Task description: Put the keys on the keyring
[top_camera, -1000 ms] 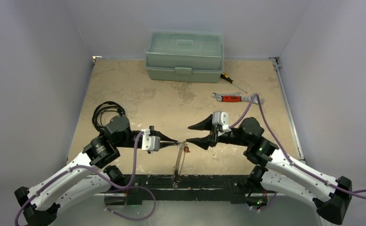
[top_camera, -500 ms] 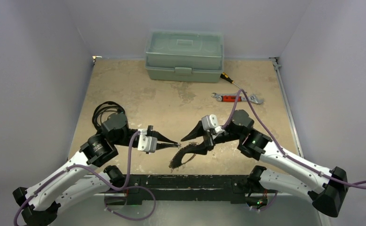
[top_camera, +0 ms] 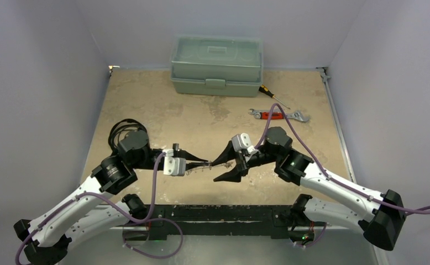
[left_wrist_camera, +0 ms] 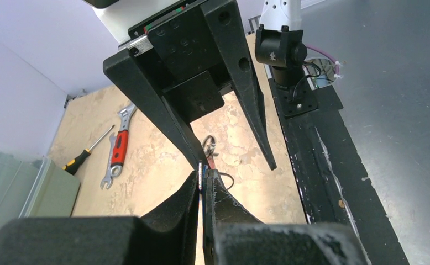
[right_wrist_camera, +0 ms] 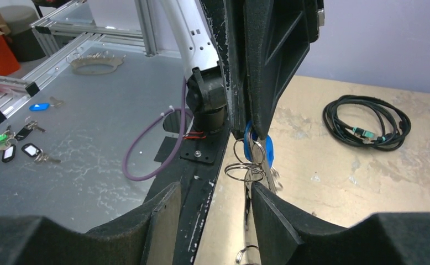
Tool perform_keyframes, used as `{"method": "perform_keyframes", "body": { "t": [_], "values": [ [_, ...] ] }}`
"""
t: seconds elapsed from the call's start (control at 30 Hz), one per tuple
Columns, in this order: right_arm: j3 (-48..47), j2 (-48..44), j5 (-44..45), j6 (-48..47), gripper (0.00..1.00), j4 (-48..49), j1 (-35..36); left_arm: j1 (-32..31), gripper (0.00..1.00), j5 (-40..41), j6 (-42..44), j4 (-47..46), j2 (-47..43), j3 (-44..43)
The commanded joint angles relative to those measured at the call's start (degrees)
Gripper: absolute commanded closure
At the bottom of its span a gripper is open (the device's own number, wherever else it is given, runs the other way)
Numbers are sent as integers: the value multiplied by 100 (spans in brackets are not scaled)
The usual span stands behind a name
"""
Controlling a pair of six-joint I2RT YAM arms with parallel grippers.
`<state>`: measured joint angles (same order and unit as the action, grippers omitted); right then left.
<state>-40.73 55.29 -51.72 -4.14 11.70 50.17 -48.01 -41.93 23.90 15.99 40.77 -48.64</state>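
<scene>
My left gripper (top_camera: 206, 164) (left_wrist_camera: 204, 178) is shut on a silver key with a blue tag (right_wrist_camera: 255, 146), held above the table. In the right wrist view, small split rings (right_wrist_camera: 240, 171) hang from that key. A thin wire of the keyring (right_wrist_camera: 247, 205) runs down beside them. The left wrist view shows a small ring with a red bit (left_wrist_camera: 210, 150) just past the tips. My right gripper (top_camera: 215, 171) (right_wrist_camera: 213, 207) is open, one finger in line with the left gripper's tips, the other nearer the near edge. The dangling key is close to the inner face of one right finger (right_wrist_camera: 282, 221).
A green toolbox (top_camera: 216, 65) stands at the back. A screwdriver (top_camera: 272, 95) and a red-handled wrench (top_camera: 277, 115) lie at the back right. A coiled black cable (top_camera: 121, 132) sits behind the left arm. A black rail (top_camera: 224, 212) runs along the near edge.
The right gripper has turned and moved toward the near edge and now has one finger in line with the left gripper's tips. The wire loop that hung down to the rail has swung up. The left gripper stayed shut and barely moved.
</scene>
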Motion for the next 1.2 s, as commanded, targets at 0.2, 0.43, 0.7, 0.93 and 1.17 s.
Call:
{"method": "perform_keyframes", "body": {
  "t": [0.2, 0.43, 0.7, 0.93, 1.17],
  "values": [
    [213, 36, -30, 378, 52, 1109, -16, 19, 100, -45, 186, -239, 69, -339],
    [285, 229, 151, 692, 48, 1421, -21, 19, 100, -154, 109, -352, 49, -341],
    [328, 305, 410, 752, 40, 1463, -18, 17, 100, -212, 66, -418, 27, -363],
    [386, 369, 408, 942, 44, 1790, -16, 20, 100, -235, 29, -501, 52, -338],
    [539, 329, 395, 1241, 67, 2303, -17, 13, 100, -210, 9, -552, 62, -306]
  ]
}}
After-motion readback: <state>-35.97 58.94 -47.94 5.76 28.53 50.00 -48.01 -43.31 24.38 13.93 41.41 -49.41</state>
